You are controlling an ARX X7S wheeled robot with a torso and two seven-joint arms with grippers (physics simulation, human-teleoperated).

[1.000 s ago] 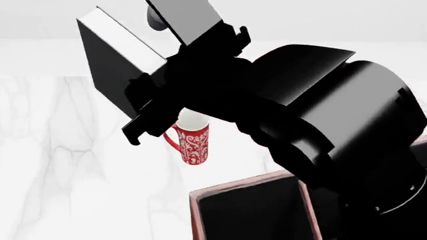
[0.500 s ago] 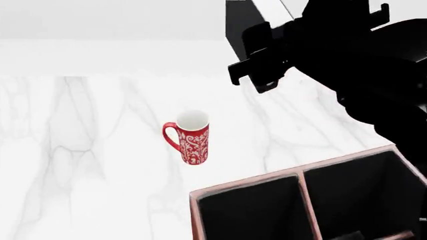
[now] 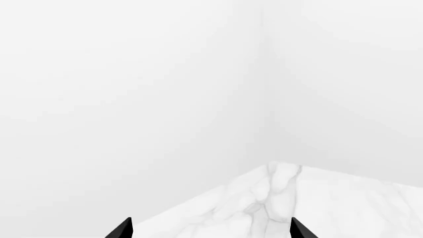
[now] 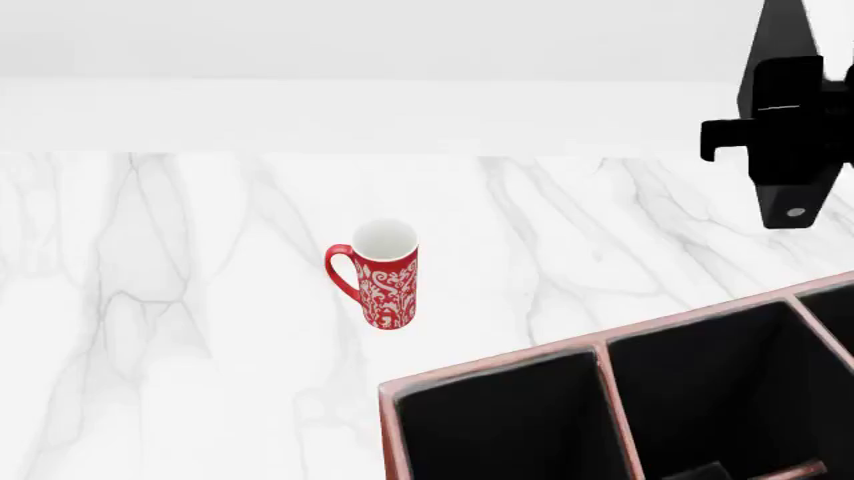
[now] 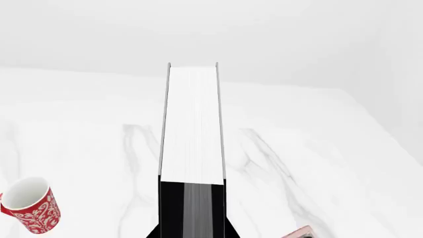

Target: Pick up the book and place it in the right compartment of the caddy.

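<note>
Book (image 5: 191, 129): a thin black hardback with white page edges, held in the air by the right end effector (image 4: 787, 150), whose fingers are clamped on its lower end. In the right wrist view the pale page edge runs straight away from the camera, with the two covers as thin dark lines either side. In the head view the book and end effector merge into one black shape high above the surface's right edge, beyond the caddy (image 4: 497, 375) at the near edge.

The book looks stiff and light, likely easy to carry without sagging. Its smooth covers could slip, so a firm pinch across both covers near one end seems the sound hold, as here.

A red patterned mug (image 4: 380, 275) stands upright mid-surface, well apart from the caddy.

Much is cut off. Only the caddy's far rim and parts of three black-lined compartments show; the rightmost is a sliver at the frame edge. The book's upper end leaves the head view. The left end effector (image 3: 210, 230) shows only two dark fingertips, spread apart with nothing between them, pointing at a bare corner of the surface (image 3: 317, 203).
</note>
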